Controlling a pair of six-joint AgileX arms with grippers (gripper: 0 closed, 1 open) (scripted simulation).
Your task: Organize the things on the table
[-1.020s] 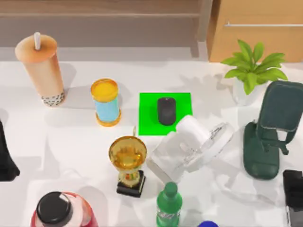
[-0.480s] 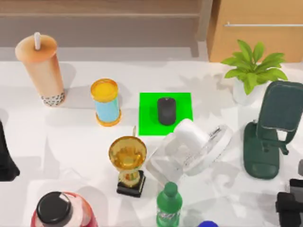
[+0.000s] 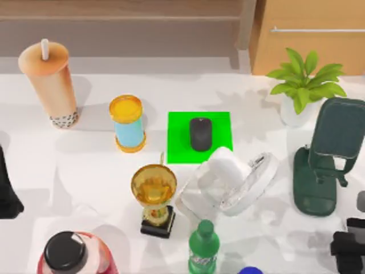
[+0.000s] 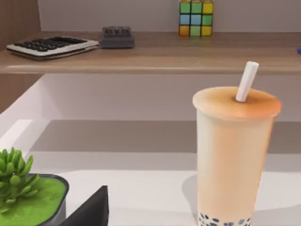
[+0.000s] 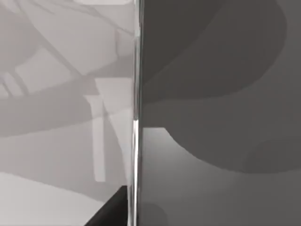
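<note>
Your left arm's jaws, state unreadable, face the bubble-tea cup (image 4: 235, 155), upright just ahead on the desk (image 3: 91, 165), probably lining up a grasp. The mouse (image 3: 200, 134) already rests on its green mat (image 3: 177, 149), well away. At right, your right gripper (image 3: 349, 252) sits low; its wrist view fills with a grey slab, possibly the smartphone, grip unclear.

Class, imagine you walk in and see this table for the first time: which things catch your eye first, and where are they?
The bright green square mat at the table's middle stands out, with a small black oval computer mouse lying on it. At the far left stands a tall orange-beige bubble-tea cup with a white straw. A shiny gold trophy stands nearer the front.
</note>
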